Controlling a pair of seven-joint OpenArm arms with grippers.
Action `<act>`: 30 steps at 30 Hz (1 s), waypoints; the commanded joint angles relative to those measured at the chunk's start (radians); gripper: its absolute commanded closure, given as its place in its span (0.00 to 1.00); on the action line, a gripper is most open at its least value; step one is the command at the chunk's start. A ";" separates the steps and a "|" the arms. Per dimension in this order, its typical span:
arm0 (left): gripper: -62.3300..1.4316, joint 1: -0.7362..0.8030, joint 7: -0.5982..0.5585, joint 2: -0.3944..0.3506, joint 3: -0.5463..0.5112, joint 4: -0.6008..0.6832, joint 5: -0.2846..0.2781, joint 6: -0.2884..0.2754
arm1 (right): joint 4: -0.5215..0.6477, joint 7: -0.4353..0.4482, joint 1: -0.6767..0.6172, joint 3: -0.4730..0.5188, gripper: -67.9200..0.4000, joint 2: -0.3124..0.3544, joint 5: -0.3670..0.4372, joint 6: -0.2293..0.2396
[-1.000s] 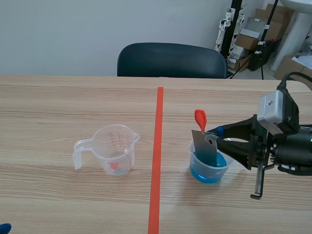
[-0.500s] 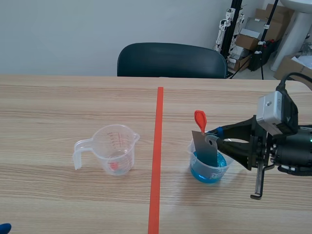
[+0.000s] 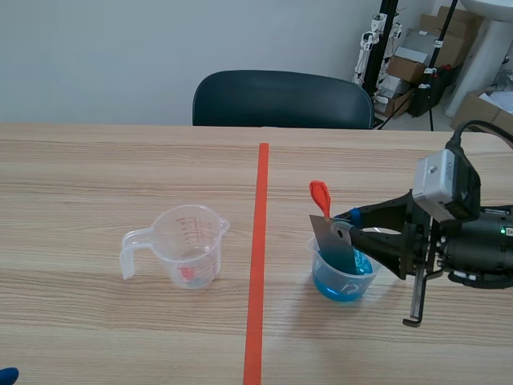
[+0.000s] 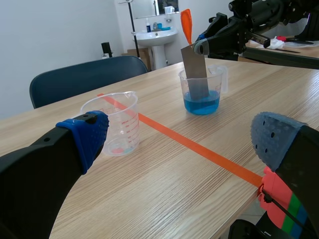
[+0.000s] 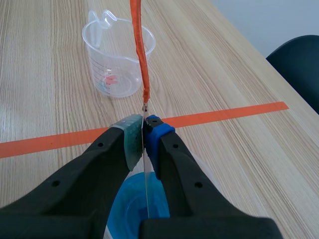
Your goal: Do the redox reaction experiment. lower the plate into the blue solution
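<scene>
Scene view has the right claw (image 3: 345, 225) coming in from the right side, with its two fingers pressed together on the upper part of a thin grey plate (image 3: 337, 247). An orange-red strip (image 3: 319, 197) stands up from the top of the plate, just above the fingertips. Under the claw the plate goes down, a little tilted, into a small clear cup (image 4: 218, 82) that holds the blue solution (image 4: 202, 103). In the left wrist view the lower end of the plate is inside the liquid. The right wrist view shows the plate from its edge, as a thin line held between the two pads, with the cup directly under the fingers.

The left claw (image 4: 179, 137) is wide open and has hold of nothing. Its blue pads are far apart, well above the near edge of the table (image 4: 149, 199). Ahead of this claw stands a clear measuring cup (image 4: 115, 124) with red marks on its wall. An orange-red tape line (image 4: 199, 149) on the table runs between the measuring cup and the cup with the solution. Both cups stand upright and well apart. A dark chair (image 3: 280, 99) is behind the far side of the table.
</scene>
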 commanded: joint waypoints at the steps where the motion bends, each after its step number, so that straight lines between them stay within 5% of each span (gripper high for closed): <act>1: 0.03 0.002 -0.046 0.005 -0.002 0.006 -0.003 0.000 | 0.005 0.010 0.012 0.015 0.99 0.008 0.011 0.000; 30: 0.03 0.002 -0.046 0.005 -0.002 0.006 -0.003 0.000 | 0.005 0.022 0.012 0.015 0.99 0.014 0.011 0.005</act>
